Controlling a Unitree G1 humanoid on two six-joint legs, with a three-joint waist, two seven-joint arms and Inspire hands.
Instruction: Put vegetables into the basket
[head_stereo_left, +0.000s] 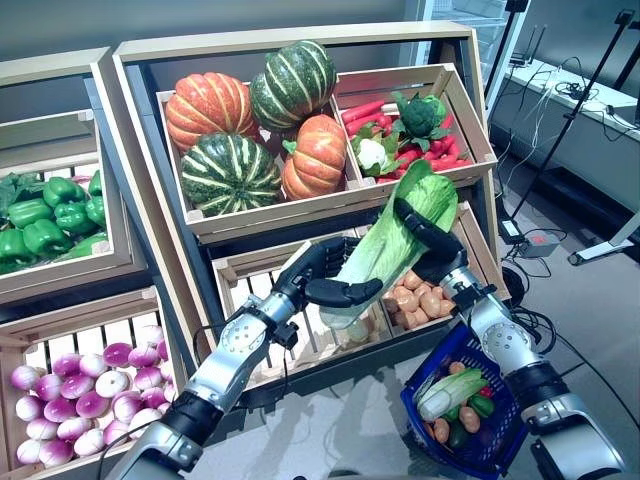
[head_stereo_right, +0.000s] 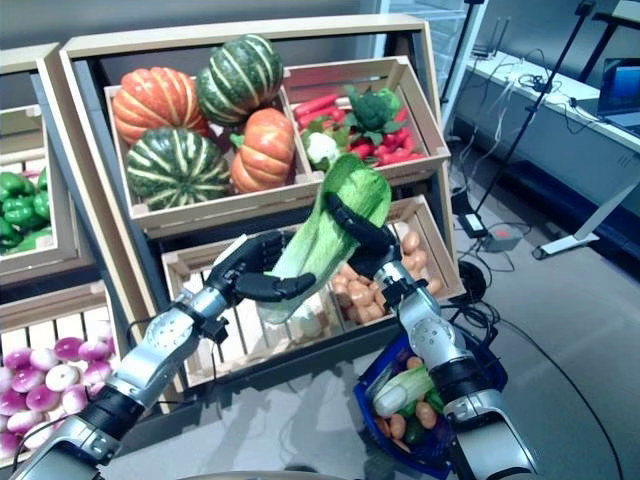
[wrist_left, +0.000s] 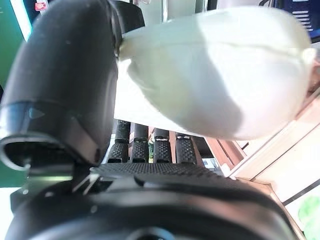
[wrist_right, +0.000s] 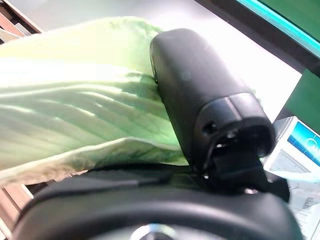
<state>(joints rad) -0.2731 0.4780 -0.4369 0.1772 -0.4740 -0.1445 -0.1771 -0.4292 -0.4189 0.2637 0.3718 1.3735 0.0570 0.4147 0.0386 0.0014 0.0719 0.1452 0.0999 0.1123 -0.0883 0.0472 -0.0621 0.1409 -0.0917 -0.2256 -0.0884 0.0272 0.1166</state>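
Observation:
A long pale-green cabbage (head_stereo_left: 385, 245) is held up in front of the wooden stand, leafy end up. My left hand (head_stereo_left: 322, 280) is curled round its white stalk end; in the left wrist view the thumb (wrist_left: 65, 85) presses on the stalk (wrist_left: 215, 75). My right hand (head_stereo_left: 432, 245) is curled round the leafy upper part; in the right wrist view the thumb (wrist_right: 205, 95) lies on the leaves (wrist_right: 75, 105). The blue basket (head_stereo_left: 425, 385) stands on the floor below the right arm, with another pale cabbage (head_stereo_left: 447, 392), brown round vegetables and green ones in it.
The wooden stand (head_stereo_left: 300, 215) with slanted crates stands right behind the cabbage. A second stand (head_stereo_left: 60, 280) is at the left. A table (head_stereo_left: 570, 110) with cables and a stand's leg (head_stereo_left: 600, 245) are at the right.

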